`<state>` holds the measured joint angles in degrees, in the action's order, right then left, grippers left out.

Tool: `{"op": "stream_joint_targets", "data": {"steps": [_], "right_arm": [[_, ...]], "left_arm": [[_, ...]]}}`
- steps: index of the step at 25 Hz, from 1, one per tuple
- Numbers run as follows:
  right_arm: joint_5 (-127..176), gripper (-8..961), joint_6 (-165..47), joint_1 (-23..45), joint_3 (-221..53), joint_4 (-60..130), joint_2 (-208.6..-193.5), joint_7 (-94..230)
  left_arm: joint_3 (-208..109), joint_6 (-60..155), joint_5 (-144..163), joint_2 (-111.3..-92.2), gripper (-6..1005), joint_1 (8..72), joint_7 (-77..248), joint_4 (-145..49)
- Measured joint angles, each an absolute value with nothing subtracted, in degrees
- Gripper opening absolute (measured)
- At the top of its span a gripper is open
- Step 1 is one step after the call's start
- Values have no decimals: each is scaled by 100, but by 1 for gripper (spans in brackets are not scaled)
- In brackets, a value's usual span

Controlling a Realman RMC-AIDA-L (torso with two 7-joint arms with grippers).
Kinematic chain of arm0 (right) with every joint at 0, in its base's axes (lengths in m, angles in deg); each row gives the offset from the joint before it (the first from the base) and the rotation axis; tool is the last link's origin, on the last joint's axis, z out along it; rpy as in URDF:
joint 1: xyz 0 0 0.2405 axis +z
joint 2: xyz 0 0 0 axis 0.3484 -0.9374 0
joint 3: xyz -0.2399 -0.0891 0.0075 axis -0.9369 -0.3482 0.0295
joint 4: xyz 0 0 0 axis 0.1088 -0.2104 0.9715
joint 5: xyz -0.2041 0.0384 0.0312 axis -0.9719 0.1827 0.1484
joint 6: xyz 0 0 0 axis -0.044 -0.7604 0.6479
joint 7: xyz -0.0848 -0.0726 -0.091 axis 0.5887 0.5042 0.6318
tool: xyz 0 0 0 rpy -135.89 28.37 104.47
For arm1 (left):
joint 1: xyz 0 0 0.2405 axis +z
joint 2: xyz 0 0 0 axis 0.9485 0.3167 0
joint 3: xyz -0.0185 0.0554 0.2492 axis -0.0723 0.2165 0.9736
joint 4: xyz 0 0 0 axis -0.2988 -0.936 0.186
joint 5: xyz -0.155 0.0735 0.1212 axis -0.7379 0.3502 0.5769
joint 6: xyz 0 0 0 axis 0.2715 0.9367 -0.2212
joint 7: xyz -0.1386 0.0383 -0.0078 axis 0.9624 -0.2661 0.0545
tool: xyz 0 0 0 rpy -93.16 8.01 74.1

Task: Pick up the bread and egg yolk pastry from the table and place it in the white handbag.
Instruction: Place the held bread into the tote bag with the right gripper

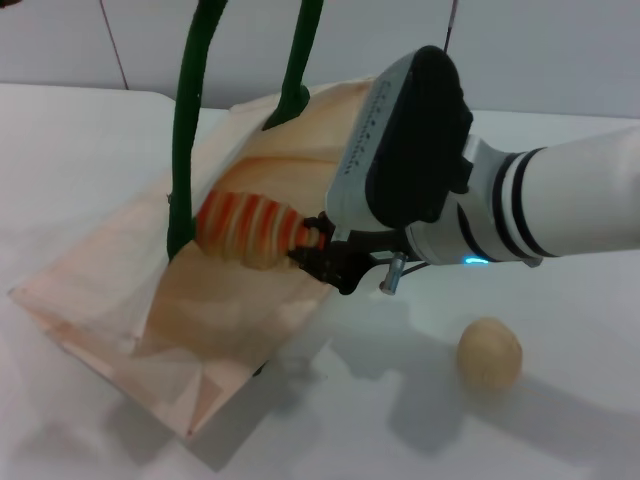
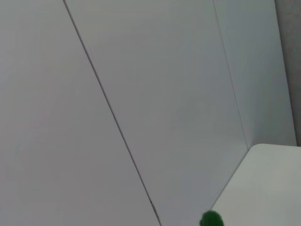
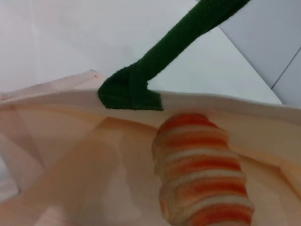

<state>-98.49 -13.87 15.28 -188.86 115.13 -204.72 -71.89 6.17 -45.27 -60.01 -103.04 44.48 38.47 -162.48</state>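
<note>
- While the right arm reached across the white table (image 1: 90, 150), the biggest thing in front of its gripper was the white handbag (image 1: 150, 300), a large cream fabric tote with thick dark green rope handles (image 1: 185, 140); it lay tilted with its mouth open toward the gripper, and the handles rose up out of the head view. It looked soft and floppy, so I judged its walls would sag and give no firm edge to push against.
- The right gripper (image 1: 318, 255) was at the bag's mouth, its dark fingers closed on the near end of the bread.
- The bread (image 1: 250, 228), an elongated tan loaf with orange-red crosswise ridges, stuck out straight ahead of the gripper, just inside the bag's opening and just beside the green handle tab (image 3: 129, 92). It seemed light and springy; the ridges should resist slipping, but a hard pinch would probably dent it, so a hold across the end or middle looked sensible.
- The egg yolk pastry (image 1: 490, 352), a small smooth pale-beige ball, sat on the table behind and below the gripper, well apart from the bag. Smooth, round and likely crumbly, it would want a gentle grip across its widest part.
- The left gripper was out of sight.
- No brand, label or writing could be read anywhere.
</note>
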Motion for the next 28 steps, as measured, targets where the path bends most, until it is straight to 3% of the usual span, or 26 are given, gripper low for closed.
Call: {"op": "stream_joint_targets", "data": {"steps": [28], "right_arm": [[-9944, 259, -1557, 1880, -18783, 10897, -20480, -7478]], "left_arm": [[772, -4476, -5975, -10311, 122, 4443, 3881, -16241]]}}
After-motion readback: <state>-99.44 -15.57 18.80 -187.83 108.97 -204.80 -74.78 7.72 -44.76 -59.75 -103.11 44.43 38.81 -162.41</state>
